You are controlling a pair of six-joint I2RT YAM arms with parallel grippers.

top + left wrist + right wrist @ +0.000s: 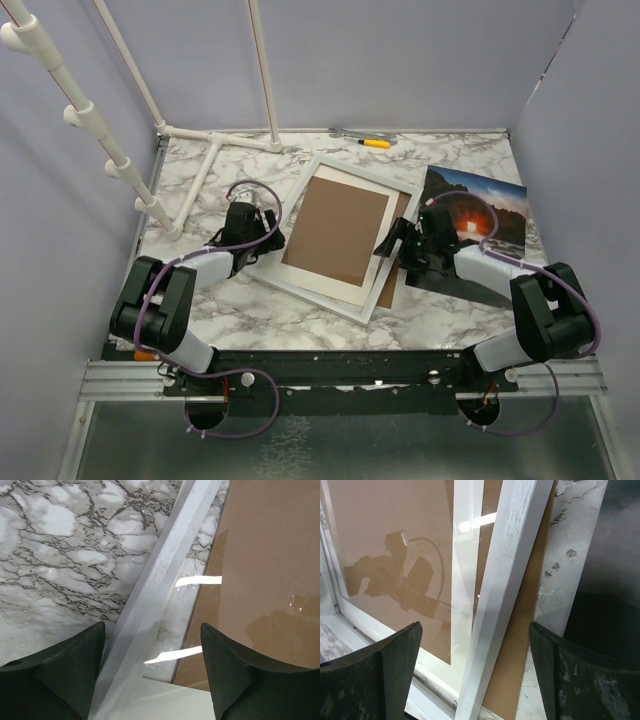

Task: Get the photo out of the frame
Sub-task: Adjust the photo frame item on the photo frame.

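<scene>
The white frame (365, 171) lies tilted in the middle of the marble table, its white mat around a brown backing board (335, 225). The photo (480, 200), a sunset landscape, lies flat on the table right of the frame, partly under my right arm. My left gripper (262, 235) is open at the frame's left side; in the left wrist view (152, 630) its fingers straddle the white rail (160, 565). My right gripper (393, 245) is open at the frame's right side; in the right wrist view (475, 627) its fingers straddle the right rail (510, 565).
A strip of brown board (392, 285) sticks out from under the frame's right side. A yellow-handled tool (375, 143) lies at the back edge. White pipe stands (215, 150) fill the back left. Lilac walls enclose the table.
</scene>
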